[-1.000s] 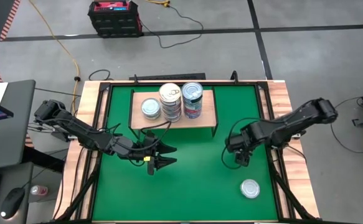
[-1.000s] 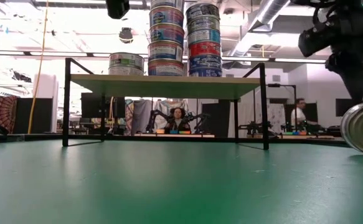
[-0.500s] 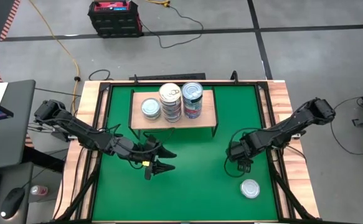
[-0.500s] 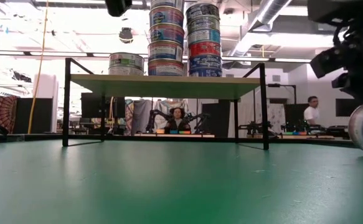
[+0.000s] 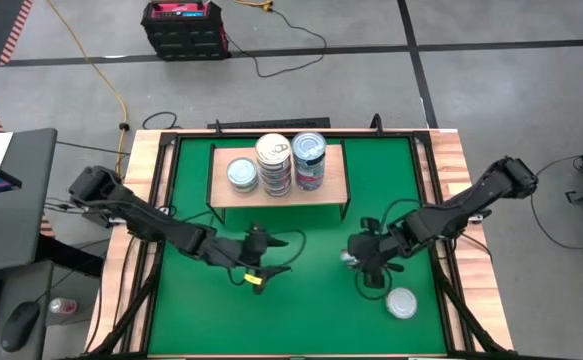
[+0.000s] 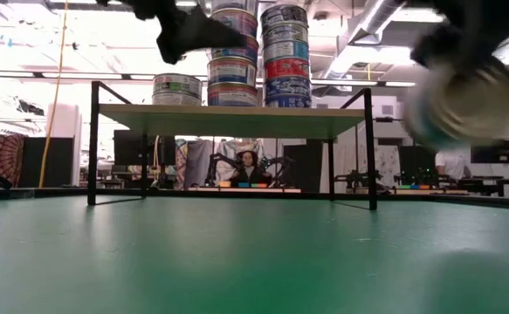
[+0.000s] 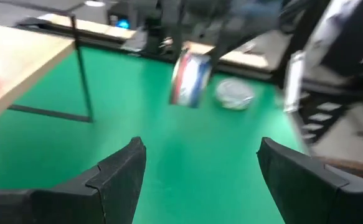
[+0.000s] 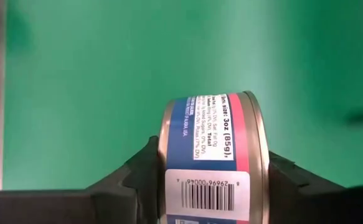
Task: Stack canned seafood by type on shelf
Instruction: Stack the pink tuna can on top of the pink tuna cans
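1. My right gripper (image 5: 363, 262) is over the green table (image 5: 301, 320), right of centre on the near side, with its fingers closed on a can (image 8: 215, 158). The right wrist view shows the can on edge between the fingers, blue label and barcode facing the camera. In the low view it hangs clear of the table, flat face toward the lens.

2. My left gripper (image 5: 268, 270) hovers over the near-centre of the table, jaws wide apart and holding nothing. Its wrist view looks across at the held can and at the loose can beyond it.

3. One loose can (image 5: 402, 302) lies flat on the table, near right, close by the right gripper.

4. The shelf (image 5: 333, 185) stands at the far centre. It carries a single can (image 5: 241, 173) on the left, a gold-lid stack (image 5: 273, 160) in the middle and a blue-lid stack (image 5: 309, 158) on the right.

5. My worries from here:
- The can is held on edge, so it must be turned flat before it goes on a stack. Set down tilted, it could roll off.
- Both stacks are tall and touch each other, so a bump from the fingers could topple them.
- The two arms are near each other, and a crossing move could make them collide.
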You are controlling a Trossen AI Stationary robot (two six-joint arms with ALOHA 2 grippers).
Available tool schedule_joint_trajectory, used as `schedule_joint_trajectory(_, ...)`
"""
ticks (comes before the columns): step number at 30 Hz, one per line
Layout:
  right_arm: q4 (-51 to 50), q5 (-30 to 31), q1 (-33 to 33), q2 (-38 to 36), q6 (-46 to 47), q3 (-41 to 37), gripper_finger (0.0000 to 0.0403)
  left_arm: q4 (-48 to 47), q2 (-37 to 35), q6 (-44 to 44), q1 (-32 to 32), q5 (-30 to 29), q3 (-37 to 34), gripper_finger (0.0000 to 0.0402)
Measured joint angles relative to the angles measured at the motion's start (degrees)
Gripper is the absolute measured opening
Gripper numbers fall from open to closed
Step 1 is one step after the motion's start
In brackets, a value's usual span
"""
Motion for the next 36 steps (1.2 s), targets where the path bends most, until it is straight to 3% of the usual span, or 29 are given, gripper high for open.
schedule_joint_trajectory(4,5.90,5.18,-0.04,0.16,-5.35,4.20,0.0231,0.02,5.31,2.58,0.59,-4.50,3.42,0.0300)
schedule_joint_trajectory(13,10.87,8.28,-1.66,4.84,-12.32,12.11,0.0211,-2.47,12.78,4.60,3.28,-1.86,12.26,0.0341)
schedule_joint_trajectory(20,10.53,10.48,-2.23,9.53,-14.60,17.97,0.0230,-4.51,13.07,9.16,3.32,-3.18,14.84,0.0346)
schedule_joint_trajectory(25,10.92,11.02,-2.14,10.69,-17.12,21.27,0.0214,-4.23,13.03,9.94,3.34,-3.16,14.84,0.0344)
schedule_joint_trajectory(29,10.87,11.04,-2.17,10.46,-17.32,22.85,0.0215,-3.36,12.29,12.68,2.66,-4.45,14.75,0.0317)
schedule_joint_trajectory(36,10.85,11.82,-2.38,10.36,-17.45,25.96,0.0244,-3.07,8.20,18.09,2.19,-7.09,14.73,0.0209)
